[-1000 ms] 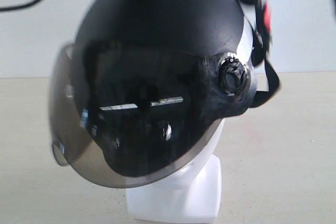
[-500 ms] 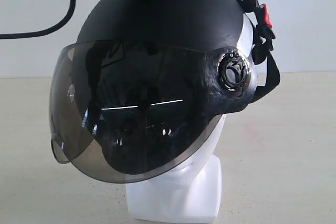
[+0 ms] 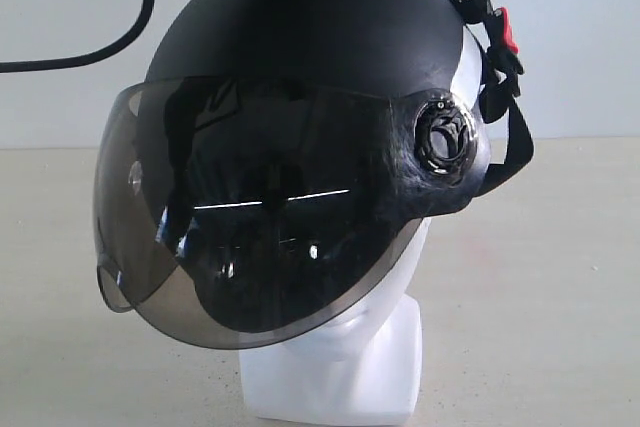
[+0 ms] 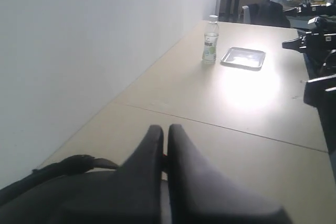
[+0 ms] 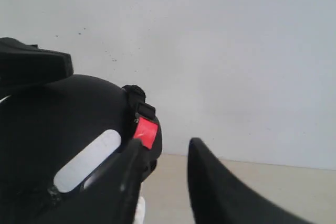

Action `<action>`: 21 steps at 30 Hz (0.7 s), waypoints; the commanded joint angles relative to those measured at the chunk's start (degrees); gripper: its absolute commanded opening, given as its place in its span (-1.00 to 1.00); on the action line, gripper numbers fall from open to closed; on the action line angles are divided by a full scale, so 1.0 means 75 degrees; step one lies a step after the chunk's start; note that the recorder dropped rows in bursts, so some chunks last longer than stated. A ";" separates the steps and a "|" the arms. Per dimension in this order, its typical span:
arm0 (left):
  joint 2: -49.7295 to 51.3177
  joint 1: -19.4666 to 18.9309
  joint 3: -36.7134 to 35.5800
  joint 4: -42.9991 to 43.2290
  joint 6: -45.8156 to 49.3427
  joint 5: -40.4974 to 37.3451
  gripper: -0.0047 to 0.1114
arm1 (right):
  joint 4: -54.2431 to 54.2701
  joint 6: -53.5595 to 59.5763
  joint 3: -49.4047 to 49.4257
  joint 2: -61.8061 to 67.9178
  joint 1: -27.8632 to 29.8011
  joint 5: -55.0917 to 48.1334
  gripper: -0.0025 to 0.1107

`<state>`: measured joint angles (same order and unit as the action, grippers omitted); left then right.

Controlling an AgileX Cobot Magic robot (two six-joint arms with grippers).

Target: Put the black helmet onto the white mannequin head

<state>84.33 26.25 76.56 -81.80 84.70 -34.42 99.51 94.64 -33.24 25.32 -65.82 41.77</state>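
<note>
1. Black helmet fills the upper and middle part of the exterior frame. It sits over the white head, of which only chin, neck and base show at lower centre beneath the smoky visor.
2. Left gripper has its fingers pressed together just over the helmet's crown, with nothing visibly held.
3. Right gripper is spread, beside the helmet's rear near the red buckle.
4. Risk: the straps hang unfastened at upper right, so a spread finger could catch them and pull the helmet askew.
5. Risk: the head stands loose on the table, so a push on the crown might topple it.
6. Writing: none is readable. The helmet's white sticker looks blank, and the bottle by the tray has an illegible label.
</note>
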 commanded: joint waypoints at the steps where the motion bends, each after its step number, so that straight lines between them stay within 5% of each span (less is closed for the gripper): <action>1: -0.0141 0.0033 -0.0128 0.0188 -0.0103 0.0465 -0.84 | 0.0058 -0.0035 -0.0129 0.0356 -0.0002 0.0597 0.02; 8: -0.0651 0.0033 -0.0128 0.0408 -0.0347 0.1196 -0.84 | 0.0058 -0.0483 -0.0573 0.1764 -0.0002 0.0576 -0.22; 11: -0.0953 0.0033 -0.0128 0.1029 -0.0831 0.1373 -0.84 | 0.0058 -0.0864 -0.0841 0.2340 -0.0002 0.0576 -0.15; 14: -0.1396 0.0033 -0.0140 0.2175 -0.1935 0.1755 -0.84 | 0.0058 -0.1104 -0.0960 0.2704 -0.0002 0.0688 -0.01; 21: -0.2655 0.0033 -0.0786 0.5857 -0.5175 0.2082 -0.84 | 0.0058 -0.1415 -0.0960 0.2832 -0.0002 0.0843 0.00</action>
<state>67.54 26.25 73.00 -47.57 54.97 -19.34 100.14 84.50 -39.84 46.47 -65.82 47.78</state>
